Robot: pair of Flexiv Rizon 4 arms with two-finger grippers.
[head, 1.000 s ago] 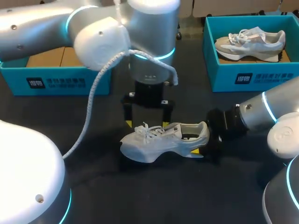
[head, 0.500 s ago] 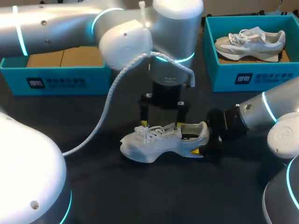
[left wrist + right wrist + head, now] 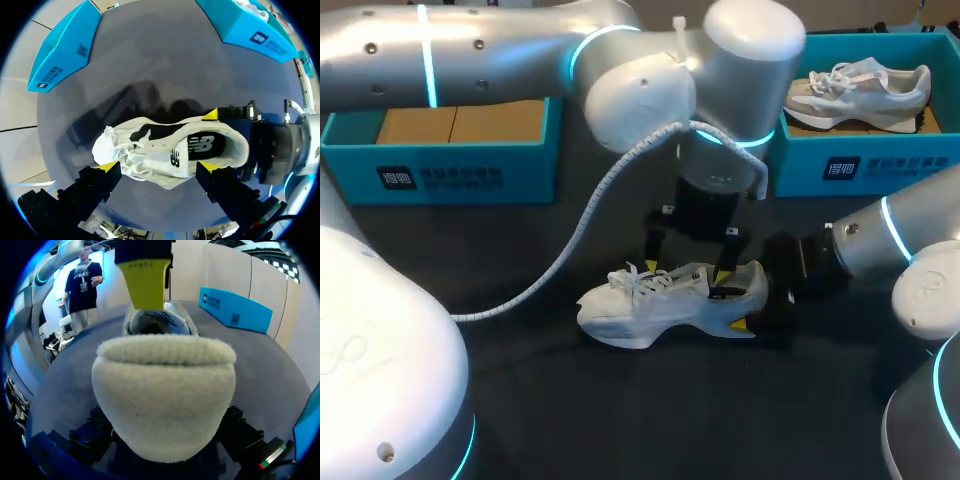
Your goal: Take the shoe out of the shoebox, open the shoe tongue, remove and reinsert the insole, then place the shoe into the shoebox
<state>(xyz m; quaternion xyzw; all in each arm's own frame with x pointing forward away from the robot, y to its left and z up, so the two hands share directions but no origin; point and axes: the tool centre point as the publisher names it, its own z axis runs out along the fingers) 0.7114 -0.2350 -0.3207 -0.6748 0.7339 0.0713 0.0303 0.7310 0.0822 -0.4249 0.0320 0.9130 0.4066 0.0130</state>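
Mid-frame, the left claw (image 3: 688, 268) hung open over the shoe (image 3: 660, 300); the right claw (image 3: 755, 297) gripped its heel. Descending off-centre could crush the tongue or snag laces.

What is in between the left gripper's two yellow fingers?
The white lace-up sneaker sits between the left gripper's open fingers; the left wrist view shows it.
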